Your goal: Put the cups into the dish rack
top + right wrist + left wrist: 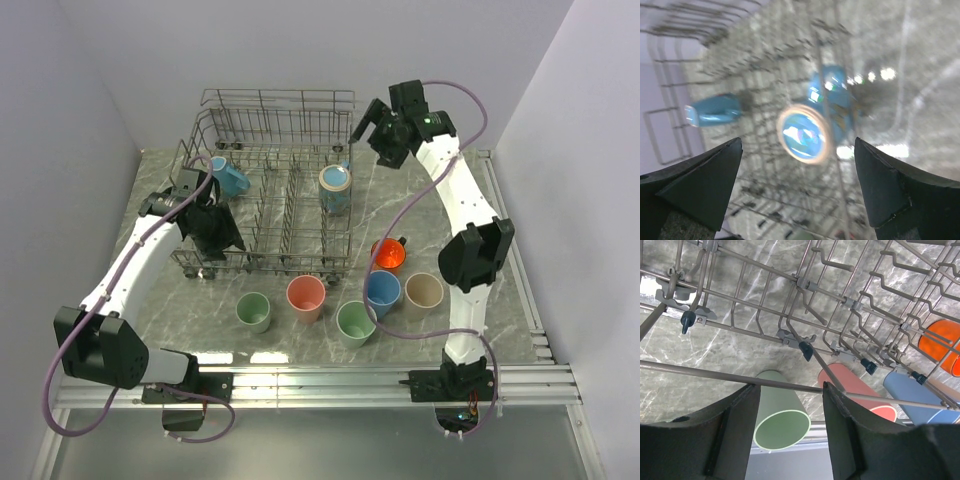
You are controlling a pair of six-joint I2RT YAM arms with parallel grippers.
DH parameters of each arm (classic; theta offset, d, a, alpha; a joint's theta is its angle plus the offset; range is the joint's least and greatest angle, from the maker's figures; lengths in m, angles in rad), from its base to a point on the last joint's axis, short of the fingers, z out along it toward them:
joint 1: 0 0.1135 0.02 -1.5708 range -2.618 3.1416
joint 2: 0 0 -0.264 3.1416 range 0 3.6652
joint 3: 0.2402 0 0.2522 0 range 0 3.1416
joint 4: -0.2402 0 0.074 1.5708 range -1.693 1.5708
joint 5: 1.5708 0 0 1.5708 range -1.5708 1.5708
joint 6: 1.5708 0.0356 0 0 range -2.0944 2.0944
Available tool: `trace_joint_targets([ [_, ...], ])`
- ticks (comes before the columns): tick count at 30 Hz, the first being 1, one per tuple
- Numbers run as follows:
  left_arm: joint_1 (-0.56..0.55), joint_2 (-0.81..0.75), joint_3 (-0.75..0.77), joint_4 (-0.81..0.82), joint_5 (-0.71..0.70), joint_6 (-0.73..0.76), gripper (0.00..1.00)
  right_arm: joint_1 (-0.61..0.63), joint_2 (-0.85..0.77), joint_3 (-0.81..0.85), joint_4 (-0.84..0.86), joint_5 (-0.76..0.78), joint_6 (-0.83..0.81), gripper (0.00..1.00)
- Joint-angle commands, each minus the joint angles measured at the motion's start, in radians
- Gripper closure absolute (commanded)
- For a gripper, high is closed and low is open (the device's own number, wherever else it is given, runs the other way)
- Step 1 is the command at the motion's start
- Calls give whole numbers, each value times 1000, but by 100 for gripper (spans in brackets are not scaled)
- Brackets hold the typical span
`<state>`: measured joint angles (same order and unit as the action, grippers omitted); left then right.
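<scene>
The grey wire dish rack (270,215) stands at the table's back left. It holds a blue mug (228,179) at its left and a blue cup (336,188) at its right. On the table in front stand a green cup (255,312), a pink cup (306,297), a second green cup (355,323), a blue cup (383,292), a beige cup (423,293) and an orange mug (389,254). My left gripper (215,225) is open and empty over the rack's front left. My right gripper (372,128) is open and empty, high above the rack's far right corner.
The left wrist view looks through the rack wires (805,320) at the green cup (780,415), pink cup (860,390), blue cup (912,395) and orange mug (942,345). The blurred right wrist view shows the racked blue cup (807,132) and mug (715,111). White walls surround the table.
</scene>
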<state>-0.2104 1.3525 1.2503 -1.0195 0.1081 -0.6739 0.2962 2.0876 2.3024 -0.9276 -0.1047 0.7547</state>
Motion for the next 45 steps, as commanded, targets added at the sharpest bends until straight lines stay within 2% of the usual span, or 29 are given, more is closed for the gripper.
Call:
trace_joint_targets([
  [1,3,-33,-11,33,-42,10,42,4,-124,-90,26,16,-43,1],
  [7,3,-107,-121,19,-13,13,45,4,-256,-256,29,40,-135,1],
  [11,-17,-208,-204,1,22,14,48,4,-353,-446,82,43,-147,0],
  [14,-30,-278,-267,-16,36,4,48,0,-399,-527,111,36,-143,0],
  [22,-57,-392,-396,-42,74,-32,50,-3,-399,-521,105,39,-146,0],
  [32,-155,-357,-499,57,44,-108,55,-3,-463,-638,122,45,-153,0],
  [35,-158,-345,-520,87,42,-118,62,-3,-486,-658,113,56,-163,0],
  [37,-158,-332,-519,99,39,-109,83,-6,-504,-676,111,62,-169,0],
  [38,-158,-320,-511,98,36,-96,98,-8,-509,-682,110,63,-170,0],
  [41,-158,-305,-427,18,-16,-43,100,-11,-538,-689,93,88,-187,0],
  [45,-158,-306,-216,-106,-138,28,100,23,-555,-615,49,154,-259,1],
])
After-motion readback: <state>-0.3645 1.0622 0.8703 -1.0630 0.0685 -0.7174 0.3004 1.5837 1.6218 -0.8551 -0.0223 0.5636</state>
